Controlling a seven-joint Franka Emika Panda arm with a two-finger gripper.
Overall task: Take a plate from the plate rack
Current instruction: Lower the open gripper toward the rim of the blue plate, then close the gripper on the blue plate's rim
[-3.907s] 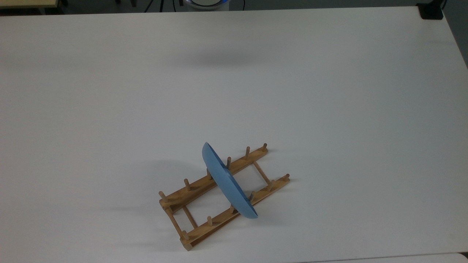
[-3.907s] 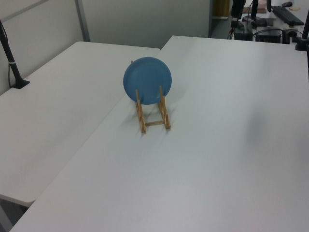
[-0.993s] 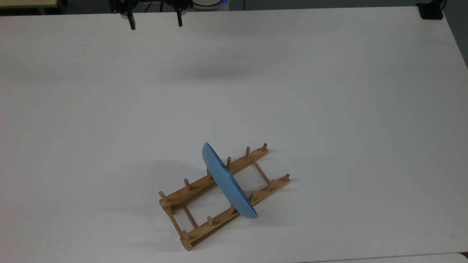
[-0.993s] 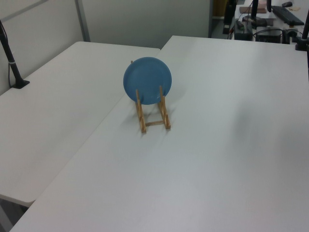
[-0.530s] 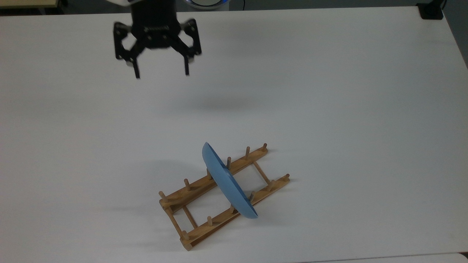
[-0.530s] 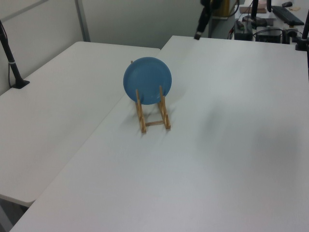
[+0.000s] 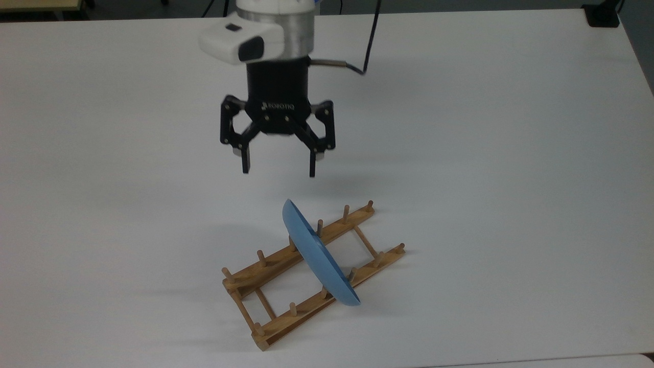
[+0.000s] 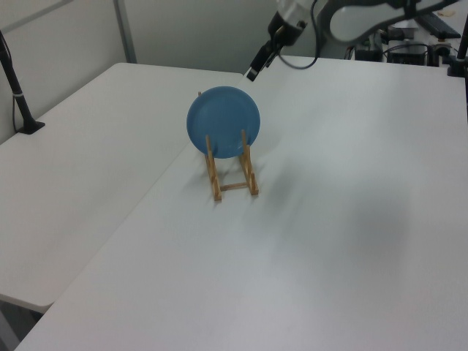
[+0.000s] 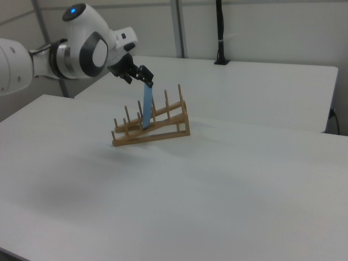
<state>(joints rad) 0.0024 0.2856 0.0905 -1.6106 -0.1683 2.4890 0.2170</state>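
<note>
One word, ROBOTIQ, marks the pincer point(image 7: 278, 171).

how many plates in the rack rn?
1. A single blue plate stands on edge about midway along the wooden plate rack, between its pegs. The other slots look empty in all three views.

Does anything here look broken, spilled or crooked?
Nothing stands out. The blue plate stands on edge between the pegs of the wooden rack, whole and steady, and the open gripper hangs in the air apart from it.
</note>
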